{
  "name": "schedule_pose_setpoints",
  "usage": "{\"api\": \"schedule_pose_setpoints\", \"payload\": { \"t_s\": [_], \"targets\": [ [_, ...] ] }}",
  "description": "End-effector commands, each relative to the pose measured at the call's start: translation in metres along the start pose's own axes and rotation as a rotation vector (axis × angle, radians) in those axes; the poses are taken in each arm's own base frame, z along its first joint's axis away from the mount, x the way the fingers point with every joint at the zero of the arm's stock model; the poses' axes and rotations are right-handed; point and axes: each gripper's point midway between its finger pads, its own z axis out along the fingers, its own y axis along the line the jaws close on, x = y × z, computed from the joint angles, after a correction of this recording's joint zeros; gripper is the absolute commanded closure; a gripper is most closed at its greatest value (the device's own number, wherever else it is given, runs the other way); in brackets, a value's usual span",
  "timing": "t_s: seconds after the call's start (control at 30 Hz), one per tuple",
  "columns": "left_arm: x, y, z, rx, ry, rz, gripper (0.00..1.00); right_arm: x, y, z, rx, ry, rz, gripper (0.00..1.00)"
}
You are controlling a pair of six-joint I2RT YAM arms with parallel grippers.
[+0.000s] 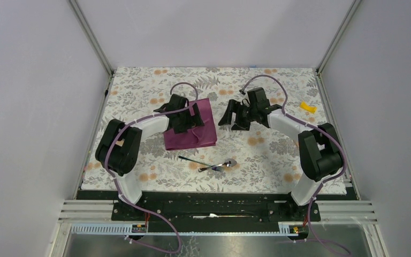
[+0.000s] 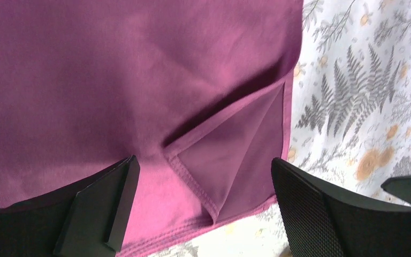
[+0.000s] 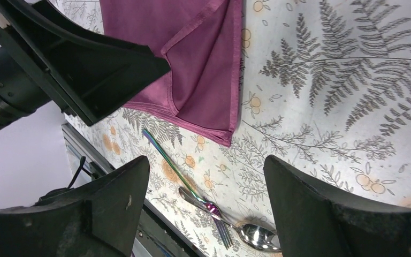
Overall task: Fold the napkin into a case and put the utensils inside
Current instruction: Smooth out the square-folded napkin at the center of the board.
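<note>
My cell: back wall, left wall and right wall all plain pale grey panels, matte. Aluminium corner posts slant up from both far corners. Floral tablecloth covers work surface: grey ferns, orange blossoms on white. Near edge: silver slotted rails, black base plate between. Light soft, even; shadows faint.

A small yellow piece lies on the floral tablecloth.
</note>
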Motion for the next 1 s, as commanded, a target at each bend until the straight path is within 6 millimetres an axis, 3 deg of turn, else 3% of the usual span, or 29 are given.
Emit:
{"api": "schedule_pose_setpoints", "payload": {
  "t_s": [0.0, 0.13, 0.3, 0.47, 0.57, 0.63, 0.7, 0.87, 0.97],
  "targets": [
    [-0.021, -0.015, 0.010, 0.047, -0.063, 0.017, 0.01, -0.013, 0.009, -0.018, -0.029, -0.058, -0.040, 0.15],
    [-0.014, -0.040, 0.011, 0.154, -0.035, 0.042, 0.01, -0.015, 0.008, -0.019, -0.029, -0.060, -0.039, 0.15],
    [0.010, -0.082, -0.001, 0.333, 0.027, 0.061, 0.03, -0.020, 0.009, -0.021, -0.032, -0.071, -0.035, 0.15],
    [0.040, -0.134, -0.043, 0.512, 0.038, 0.152, 0.04, -0.029, -0.002, -0.022, -0.018, -0.085, -0.008, 0.15],
    [0.046, -0.135, -0.077, 0.539, 0.002, 0.166, 0.02, -0.035, -0.013, -0.014, 0.006, -0.086, 0.010, 0.14],
    [0.043, -0.115, -0.092, 0.463, -0.033, 0.168, 0.01, -0.036, -0.011, -0.004, -0.019, -0.053, 0.021, 0.14],
    [0.041, -0.083, -0.102, 0.328, -0.045, 0.171, 0.01, -0.035, -0.008, 0.006, -0.050, -0.030, 0.036, 0.15],
    [0.032, 0.033, -0.110, -0.021, -0.011, 0.003, 0.05, -0.024, 0.004, 0.041, -0.110, 0.062, 0.035, 0.22],
    [0.034, 0.076, -0.109, -0.100, 0.034, -0.090, 0.13, -0.015, 0.004, 0.056, -0.108, 0.097, 0.045, 0.30]
  ]
}}
